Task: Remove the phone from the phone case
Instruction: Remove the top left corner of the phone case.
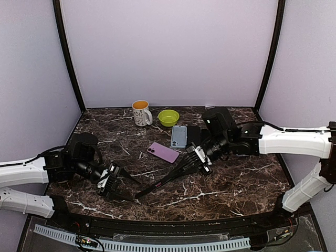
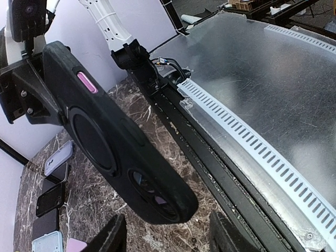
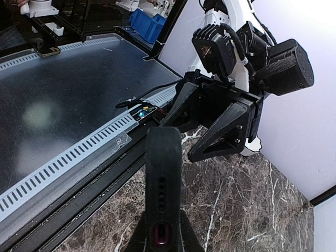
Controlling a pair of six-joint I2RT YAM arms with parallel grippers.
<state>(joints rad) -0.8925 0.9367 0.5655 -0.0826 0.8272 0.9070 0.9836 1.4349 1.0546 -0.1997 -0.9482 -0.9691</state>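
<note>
Nearest me, my left hand (image 1: 127, 189) hangs with its fingers part open and nothing in them, just off the near end of the case (image 1: 168, 177). I judge it waits there to take that end, so the two hands can pull against each other. The case is long and black, held at a slant over the worktop (image 1: 236, 184). The phone (image 2: 156, 195) is not yet out, as its lenses show in the cut-out. At the case's far end my right hand (image 1: 191, 160) is clamped on it, offering it toward the left. Beyond the case lie a purple phone (image 1: 163, 152) and a blue one (image 1: 178, 136), then a bowl (image 1: 168, 117) and a mug (image 1: 140, 112), all out of the way.
</note>
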